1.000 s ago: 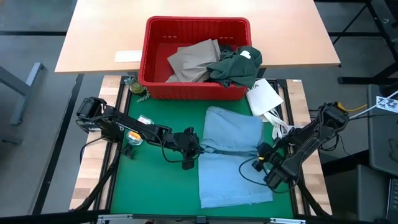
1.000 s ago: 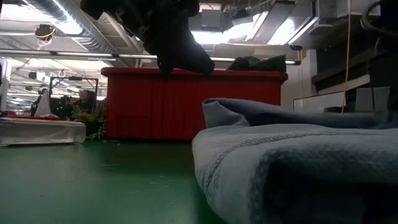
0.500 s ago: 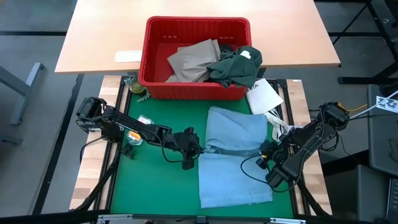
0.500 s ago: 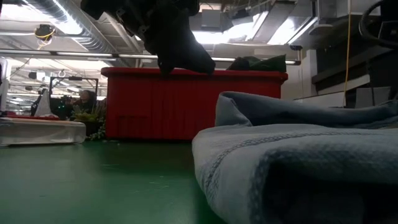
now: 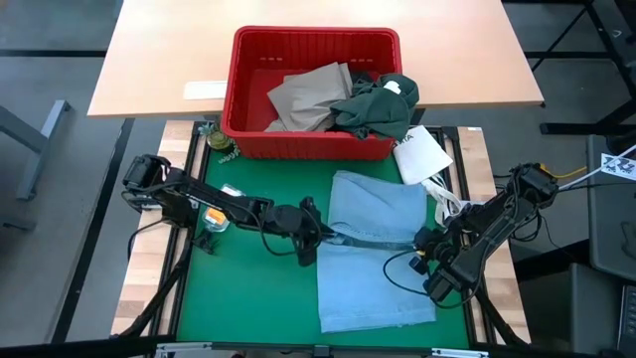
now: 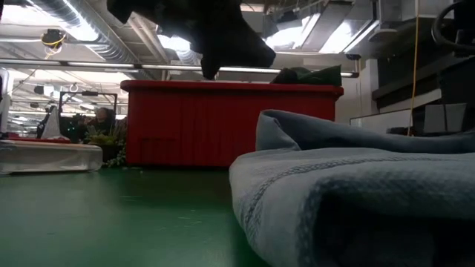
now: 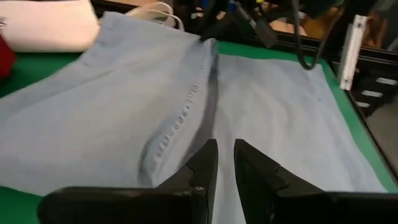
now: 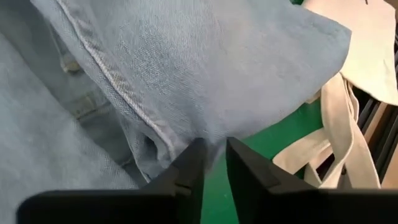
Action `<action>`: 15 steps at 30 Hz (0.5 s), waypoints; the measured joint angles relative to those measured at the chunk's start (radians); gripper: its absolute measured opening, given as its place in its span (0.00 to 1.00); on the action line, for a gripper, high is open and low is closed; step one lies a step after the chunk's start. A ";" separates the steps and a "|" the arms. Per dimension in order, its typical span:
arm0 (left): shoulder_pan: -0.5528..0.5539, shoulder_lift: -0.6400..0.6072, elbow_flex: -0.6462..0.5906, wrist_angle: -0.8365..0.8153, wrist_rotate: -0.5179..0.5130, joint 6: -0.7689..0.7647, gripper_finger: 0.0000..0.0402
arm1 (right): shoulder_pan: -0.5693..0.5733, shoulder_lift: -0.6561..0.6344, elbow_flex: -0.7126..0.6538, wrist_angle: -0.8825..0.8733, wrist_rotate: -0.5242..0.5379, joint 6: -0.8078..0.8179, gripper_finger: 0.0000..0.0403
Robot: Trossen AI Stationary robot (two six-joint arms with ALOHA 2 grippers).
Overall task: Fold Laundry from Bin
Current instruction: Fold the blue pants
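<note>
Light blue garment [image 5: 376,249] spread flat on the green mat [image 5: 248,298], near side of the bin [image 5: 316,33] — far portion folded back over the rest, a stitched seam running across the fold. Seen from table height as a thick soft ridge [image 6: 356,193] filling the foreground.

Behind it, red bin at the mat's far edge, partly on the wooden table [image 5: 169,60]. Inside: tan trousers [image 5: 306,96] crumpled toward the middle, dark green garment [image 5: 376,107] heaped at the right end and spilling over the rim.

Left gripper [image 5: 310,237] at the left edge of the light blue garment, level with the fold. From the wrist, fingers drawn close with only a thin slit [image 7: 224,146], nothing seen inside it, cloth lying beyond. In the low view, raised clear of the mat.

Right gripper [image 5: 425,239] at the garment's right edge, opposite the left. Fingers narrowly parted [image 8: 214,146], folded edge of the cloth right at the tips; cannot tell whether any fabric is pinched.

White bag [image 5: 422,154] with looped handles just beside the garment's far right corner, leaning against the bin. Flat white packet [image 5: 204,89] on the wooden table, left of the bin.
</note>
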 joint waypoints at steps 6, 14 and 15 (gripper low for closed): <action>0.007 0.000 0.000 0.004 0.007 0.000 0.22 | 0.000 -0.001 0.000 0.000 -0.046 -0.014 0.37; 0.014 0.030 0.001 0.167 -0.023 0.000 0.25 | 0.000 -0.001 0.082 -0.143 -0.204 -0.086 0.45; 0.011 0.048 0.001 0.195 -0.022 0.000 0.24 | 0.000 -0.001 0.104 -0.174 -0.191 -0.086 0.45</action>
